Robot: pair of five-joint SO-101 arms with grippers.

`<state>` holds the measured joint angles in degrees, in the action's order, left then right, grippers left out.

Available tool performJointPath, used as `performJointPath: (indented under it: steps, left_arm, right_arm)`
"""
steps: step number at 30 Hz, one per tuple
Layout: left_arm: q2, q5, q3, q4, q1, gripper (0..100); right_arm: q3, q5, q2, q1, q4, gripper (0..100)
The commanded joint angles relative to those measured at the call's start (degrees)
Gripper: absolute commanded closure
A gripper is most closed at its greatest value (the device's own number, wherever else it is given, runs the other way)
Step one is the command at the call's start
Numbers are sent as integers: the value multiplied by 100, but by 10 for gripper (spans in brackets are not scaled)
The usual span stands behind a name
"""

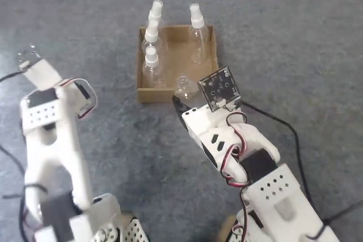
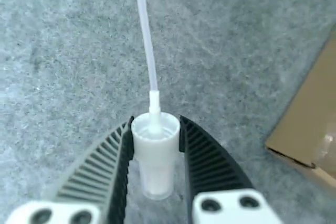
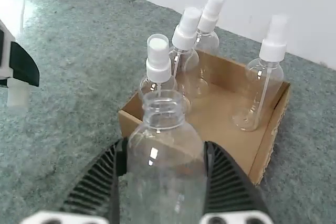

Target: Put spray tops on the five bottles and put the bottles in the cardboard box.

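Note:
My right gripper (image 3: 164, 153) is shut on a clear bottle (image 3: 165, 145) whose neck is bare. It holds the bottle (image 1: 183, 86) upright by the front wall of the cardboard box (image 1: 211, 49). Several capped bottles stand in the box (image 3: 265, 145), one at its right side (image 3: 262, 82) and the others (image 3: 181, 61) along its left. My left gripper (image 2: 155, 129) is shut on a white spray top (image 2: 154, 150), and the top's thin tube (image 2: 145, 35) points away from the fingers. This gripper (image 1: 27, 58) is raised at the far left, well apart from the box.
Grey carpet (image 1: 295, 43) covers the table. A corner of the box (image 2: 310, 124) shows in the left wrist view. The left arm's white body (image 1: 54, 140) and the right arm's (image 1: 249, 162) take up the near side.

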<state>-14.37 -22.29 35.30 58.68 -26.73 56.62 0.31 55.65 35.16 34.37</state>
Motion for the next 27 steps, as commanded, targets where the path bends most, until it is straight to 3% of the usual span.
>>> performJointPath:
  steps: [1, 9, 20, 27]
  left_arm:
    - [844, -53, -927, 167, -26, 987]
    - [1934, -202, -1745, 413, -237, 983]
    - [1978, -615, -1912, 914, -422, 785]
    - [1987, -615, -2123, 1204, -431, 766]
  right_arm:
    - [-466, 97, -75, 22, -163, 983]
    - [-466, 97, -92, 22, -171, 983]
    - [-466, 105, -92, 22, -171, 983]
    - [-466, 105, -92, 22, -171, 983]
